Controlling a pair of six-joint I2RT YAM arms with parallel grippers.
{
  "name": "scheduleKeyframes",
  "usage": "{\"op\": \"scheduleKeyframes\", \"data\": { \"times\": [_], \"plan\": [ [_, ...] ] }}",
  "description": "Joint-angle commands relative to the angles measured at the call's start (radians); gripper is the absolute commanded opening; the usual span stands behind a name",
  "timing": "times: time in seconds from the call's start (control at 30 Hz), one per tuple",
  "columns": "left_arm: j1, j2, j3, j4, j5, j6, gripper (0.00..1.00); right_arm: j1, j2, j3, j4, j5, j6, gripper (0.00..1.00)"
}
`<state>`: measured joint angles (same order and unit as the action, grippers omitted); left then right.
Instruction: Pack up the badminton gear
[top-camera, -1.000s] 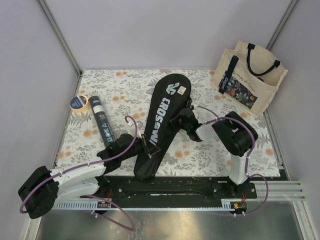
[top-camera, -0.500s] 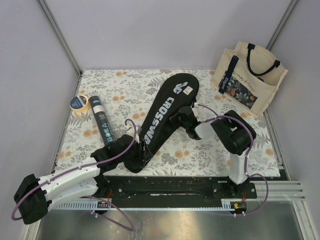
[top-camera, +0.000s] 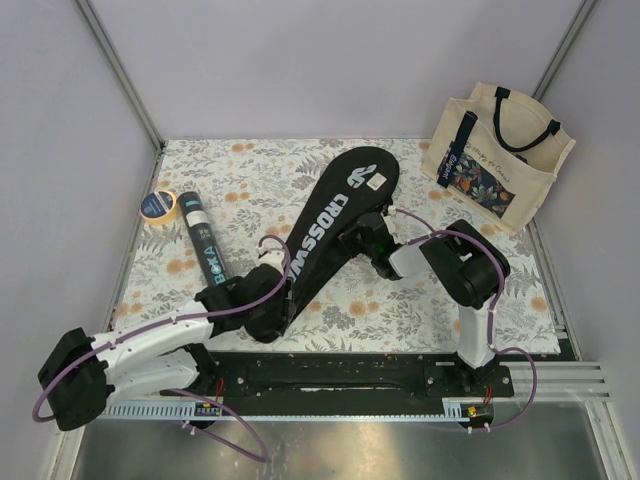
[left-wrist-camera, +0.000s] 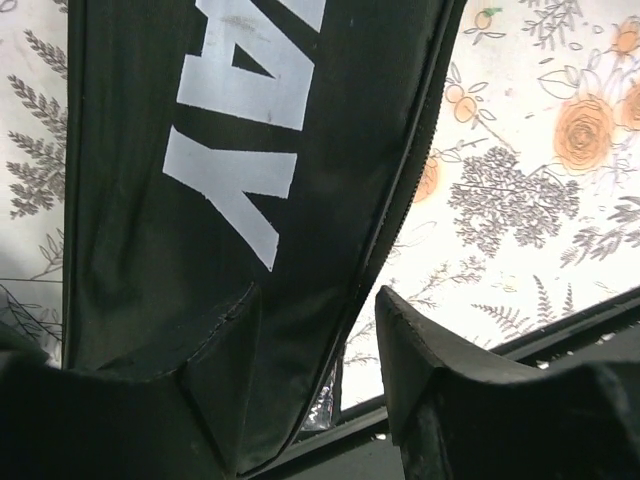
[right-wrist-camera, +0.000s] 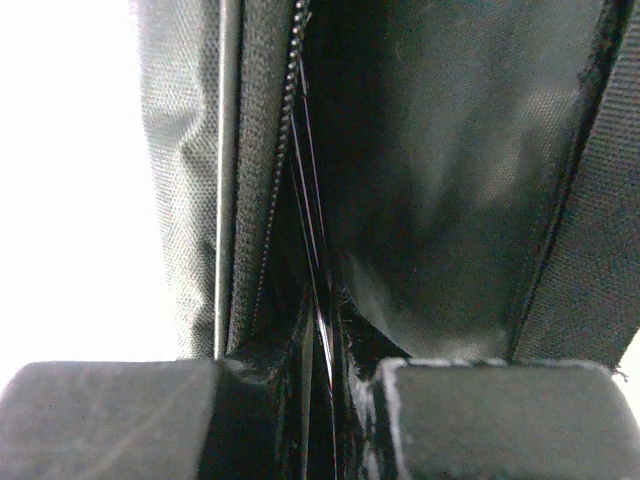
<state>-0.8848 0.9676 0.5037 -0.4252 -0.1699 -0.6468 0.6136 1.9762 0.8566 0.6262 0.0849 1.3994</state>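
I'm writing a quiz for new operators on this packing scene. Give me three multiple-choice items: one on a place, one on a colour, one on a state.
1. Where does the tape roll lie?
A. Beside the far end of the black tube
B. At the near right corner
C. Between the two arm bases

2. What colour is the lettering on the racket bag?
A. Teal
B. White
C. Yellow

3. What state is the right tool in?
A. Open, above bare cloth
B. Shut on the racket bag's edge
C. Shut on the black tube

Answers:
1 A: the top view shows the roll next to the tube's far end, at the left.
2 B: the large letters read white in the top and left wrist views.
3 B: the right wrist view shows its fingers close together with the zippered edge between them.
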Motion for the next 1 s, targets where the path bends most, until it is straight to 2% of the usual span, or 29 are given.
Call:
{"op": "scheduleKeyframes", "data": {
  "times": [0.0, 0.07, 0.13, 0.27, 0.3, 0.43, 0.67, 0.97],
  "plan": [
    [-0.006, 0.046, 0.047, 0.028, -0.066, 0.053, 0.53, -0.006, 0.001, 0.036, 0.083, -0.011, 0.043, 0.0],
    [-0.011, 0.062, 0.048, 0.043, -0.063, 0.058, 0.51, -0.006, 0.001, 0.033, 0.083, -0.013, 0.046, 0.0],
    [-0.009, 0.075, 0.05, 0.049, -0.057, 0.058, 0.43, -0.008, 0.001, 0.03, 0.084, -0.016, 0.046, 0.0],
    [-0.019, 0.082, 0.071, 0.031, -0.004, 0.041, 0.06, -0.015, 0.004, 0.016, 0.098, -0.01, 0.078, 0.0],
    [-0.025, 0.074, 0.076, 0.026, 0.009, 0.033, 0.0, -0.02, 0.009, 0.006, 0.118, -0.007, 0.101, 0.0],
    [-0.039, 0.023, 0.065, 0.028, 0.073, -0.025, 0.0, -0.043, 0.021, -0.014, 0.194, 0.015, 0.182, 0.0],
    [-0.048, -0.064, 0.015, 0.048, 0.15, -0.112, 0.0, -0.06, 0.004, 0.033, 0.139, 0.035, 0.187, 0.0],
    [-0.049, -0.142, -0.088, 0.262, 0.306, -0.257, 0.0, -0.06, 0.062, 0.065, 0.141, 0.061, 0.177, 0.0]
  ]
}}
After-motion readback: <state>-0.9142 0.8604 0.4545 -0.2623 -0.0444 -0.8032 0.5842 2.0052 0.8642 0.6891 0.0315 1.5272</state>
